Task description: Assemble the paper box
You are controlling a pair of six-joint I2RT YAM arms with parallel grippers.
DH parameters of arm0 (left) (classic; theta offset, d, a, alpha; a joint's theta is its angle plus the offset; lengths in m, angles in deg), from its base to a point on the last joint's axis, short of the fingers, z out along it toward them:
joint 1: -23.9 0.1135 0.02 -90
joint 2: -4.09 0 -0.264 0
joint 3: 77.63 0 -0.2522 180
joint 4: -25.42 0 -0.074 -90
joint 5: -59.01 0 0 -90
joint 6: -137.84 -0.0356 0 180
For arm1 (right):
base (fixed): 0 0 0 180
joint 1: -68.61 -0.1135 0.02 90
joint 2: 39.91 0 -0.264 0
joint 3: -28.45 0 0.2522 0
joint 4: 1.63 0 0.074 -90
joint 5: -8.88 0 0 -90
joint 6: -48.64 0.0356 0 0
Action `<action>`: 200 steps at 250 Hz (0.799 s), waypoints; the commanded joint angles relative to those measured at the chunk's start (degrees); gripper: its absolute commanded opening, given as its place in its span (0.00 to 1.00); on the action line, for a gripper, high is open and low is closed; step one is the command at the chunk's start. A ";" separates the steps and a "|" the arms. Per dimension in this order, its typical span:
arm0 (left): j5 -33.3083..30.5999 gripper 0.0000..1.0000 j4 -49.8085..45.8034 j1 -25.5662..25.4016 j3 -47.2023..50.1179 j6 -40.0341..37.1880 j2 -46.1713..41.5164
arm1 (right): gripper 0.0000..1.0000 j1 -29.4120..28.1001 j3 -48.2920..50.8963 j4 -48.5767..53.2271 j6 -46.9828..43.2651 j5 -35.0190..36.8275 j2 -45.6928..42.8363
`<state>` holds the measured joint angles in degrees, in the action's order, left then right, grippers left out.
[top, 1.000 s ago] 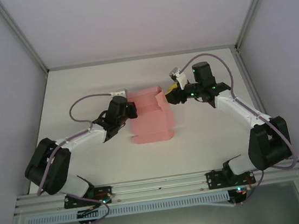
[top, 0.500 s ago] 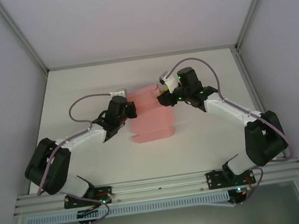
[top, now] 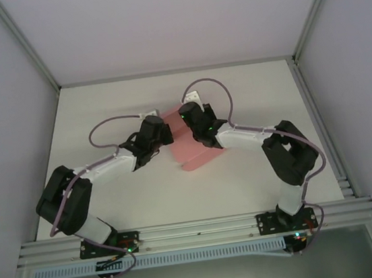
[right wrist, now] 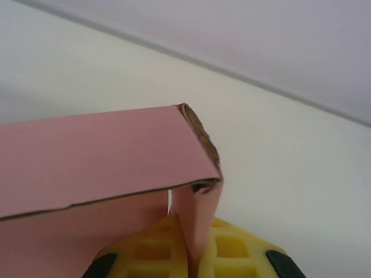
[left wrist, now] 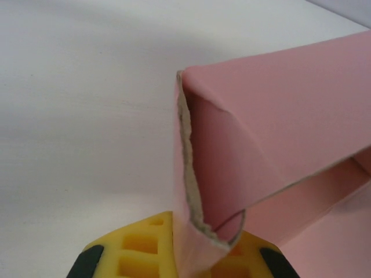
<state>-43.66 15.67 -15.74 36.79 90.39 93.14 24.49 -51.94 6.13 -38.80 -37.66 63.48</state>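
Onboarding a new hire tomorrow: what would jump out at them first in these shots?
The pink paper box sits mid-table, the one patch of colour on the white table. Up close, the left gripper pinches a ragged-edged fold of the card between its yellow pads. The right gripper is shut on a thin flap below a folded corner, at the box's other side.

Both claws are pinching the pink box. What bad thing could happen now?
1. The paper box edge looks ragged where the left claw pinches it, so a hard pull might tear it.
2. The right claw grips a thin folded edge, which could slip out.
3. If the claws twist different ways, the card may crease in the wrong spot.
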 commanded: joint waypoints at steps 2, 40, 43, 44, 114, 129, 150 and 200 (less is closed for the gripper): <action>-7.94 0.00 -12.64 1.48 -3.29 8.23 -0.86 | 0.07 5.03 0.06 2.71 -2.22 27.12 1.68; -9.24 0.00 -18.46 5.25 -0.96 12.93 -2.12 | 0.08 7.62 3.75 -6.54 -12.26 33.86 0.95; -9.67 0.00 -19.09 5.27 -0.93 13.04 -2.20 | 0.08 7.89 3.97 -7.66 -13.46 34.28 1.07; -9.84 0.00 -19.24 5.31 -0.97 13.06 -2.21 | 0.08 7.99 4.06 -8.04 -13.86 34.43 1.09; -18.48 0.00 -33.28 5.56 -3.91 18.36 -1.08 | 0.14 10.55 9.69 -44.22 -45.44 42.67 3.34; -18.69 0.00 -35.10 5.59 -3.99 18.56 -0.90 | 0.15 10.55 10.55 -60.39 -58.67 43.10 5.11; -18.71 0.00 -37.29 5.73 -3.09 19.38 -0.62 | 0.16 10.99 9.23 -80.77 -76.80 43.97 9.20; -12.71 0.00 -29.15 5.45 -0.74 14.73 -2.56 | 0.19 7.55 7.13 -79.21 -78.85 43.67 10.32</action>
<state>-43.11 9.13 -14.82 30.37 104.44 93.69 23.86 -43.27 -60.97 -105.53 -24.17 75.20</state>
